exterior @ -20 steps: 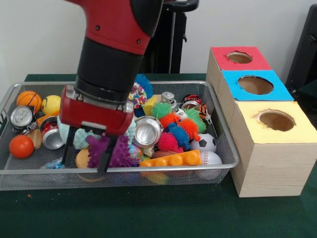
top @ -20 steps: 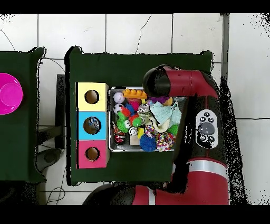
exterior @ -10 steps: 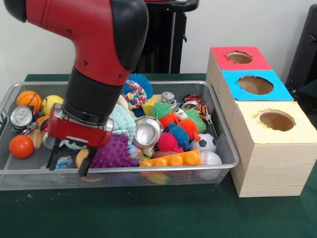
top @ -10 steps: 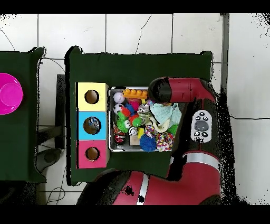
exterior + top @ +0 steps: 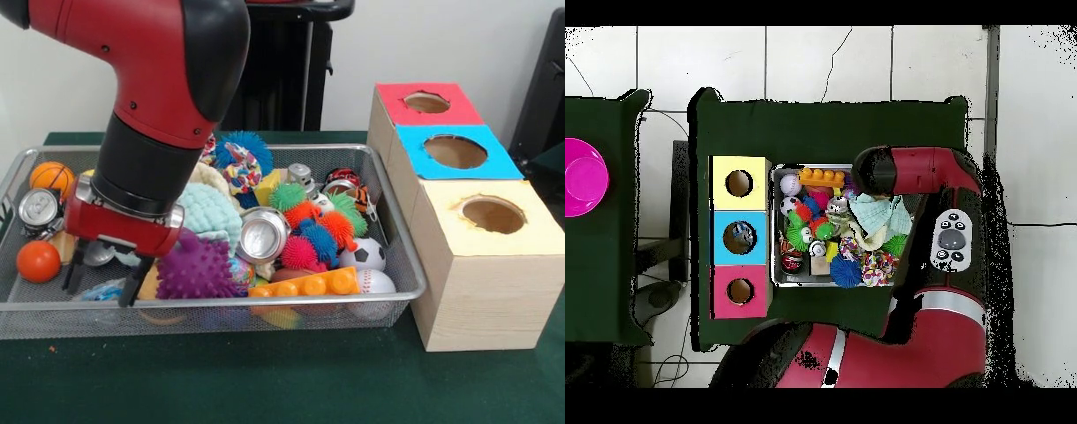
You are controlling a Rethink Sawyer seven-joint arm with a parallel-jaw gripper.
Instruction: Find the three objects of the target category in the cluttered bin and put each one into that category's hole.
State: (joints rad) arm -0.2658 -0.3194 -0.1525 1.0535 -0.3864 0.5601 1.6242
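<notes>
Presently: target category unstated, so candidates remain in the wire bin (image 5: 402, 265): crushed cans (image 5: 261, 235), orange ball (image 5: 38, 261), purple spiky ball (image 5: 196, 268). Gripper (image 5: 99, 281) low in the near-left corner, fingers spread, grasping nothing. Advice: centre over one item, descend straight, avoid the mesh wall. Holed boxes (image 5: 481, 221) stand beside on the counter (image 5: 265, 380).

Wire mesh bin (image 5: 388, 231) on green cloth, heaped with spiky balls, crushed cans, sports balls, an orange toy brick (image 5: 305, 283). Just beside its right end, a row of three wooden boxes: red-topped hole (image 5: 426, 102), blue-topped hole (image 5: 455, 151), yellow-topped hole (image 5: 493, 214), all open upward.
</notes>
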